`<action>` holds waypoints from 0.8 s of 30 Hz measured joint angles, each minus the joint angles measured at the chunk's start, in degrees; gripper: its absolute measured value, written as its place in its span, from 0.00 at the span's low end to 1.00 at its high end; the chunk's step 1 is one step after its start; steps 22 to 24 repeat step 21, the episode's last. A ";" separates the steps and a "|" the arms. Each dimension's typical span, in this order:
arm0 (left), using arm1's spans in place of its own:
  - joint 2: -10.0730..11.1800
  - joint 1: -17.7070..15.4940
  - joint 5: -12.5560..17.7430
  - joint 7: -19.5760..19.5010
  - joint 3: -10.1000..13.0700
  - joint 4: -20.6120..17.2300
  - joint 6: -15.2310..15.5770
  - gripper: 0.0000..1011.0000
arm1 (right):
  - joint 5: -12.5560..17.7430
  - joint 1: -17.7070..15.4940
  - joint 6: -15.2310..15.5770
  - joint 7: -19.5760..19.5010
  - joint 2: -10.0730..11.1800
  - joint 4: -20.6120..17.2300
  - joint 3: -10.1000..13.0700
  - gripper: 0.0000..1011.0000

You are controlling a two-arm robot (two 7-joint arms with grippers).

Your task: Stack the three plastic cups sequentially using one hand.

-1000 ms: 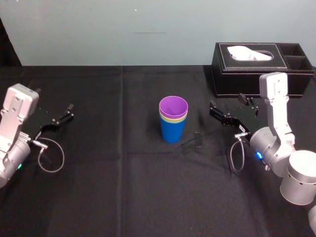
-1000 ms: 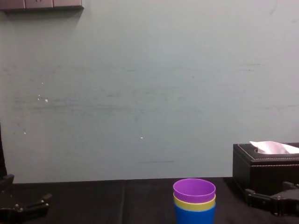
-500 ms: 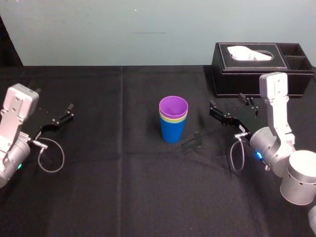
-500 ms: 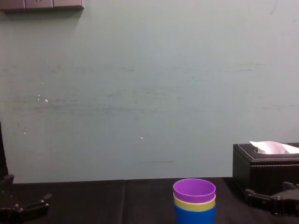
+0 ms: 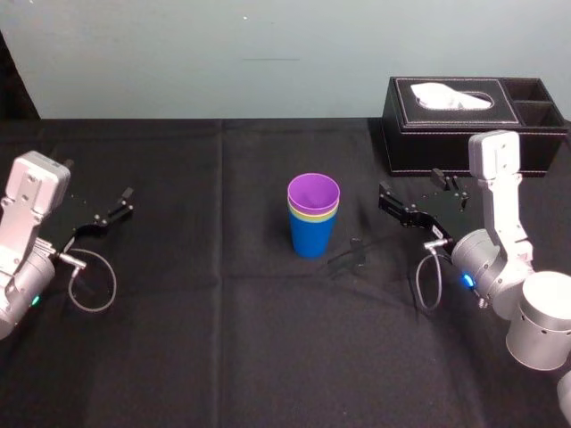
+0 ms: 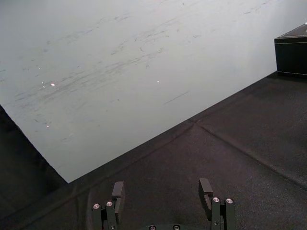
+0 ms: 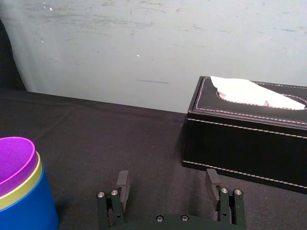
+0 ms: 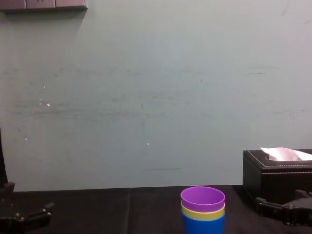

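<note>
Since the purple cup (image 5: pixel 313 191) sits nested in the yellow-green cup (image 5: pixel 312 216), and that one in the blue cup (image 5: pixel 312 237), upright near the middle of the counter (image 5: pixel 223 339), I judge the stacking done and my job now is to avoid knocking it. My right gripper (image 7: pixel 167 178) hangs with jaws apart and empty, between the stack and the tissue box (image 5: pixel 464 120) at the far right corner, so any pull-back should lead away from the cups. My left gripper (image 6: pixel 161 184) is parked by the left edge, jaws apart too.
</note>
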 joint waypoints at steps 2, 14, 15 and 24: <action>0.00 0.00 0.00 0.00 0.00 0.00 0.00 1.00 | 0.00 0.00 0.00 0.00 0.00 0.00 0.00 0.99; 0.00 0.00 0.00 0.00 0.00 0.00 0.00 1.00 | 0.00 0.00 0.00 0.00 0.00 0.00 0.00 0.99; 0.00 0.00 0.00 0.00 0.00 0.00 0.00 1.00 | 0.00 0.00 0.00 0.00 0.00 0.00 0.00 0.99; 0.00 0.00 0.00 0.00 0.00 0.00 0.00 1.00 | 0.00 0.00 0.00 0.00 0.00 0.00 0.00 0.99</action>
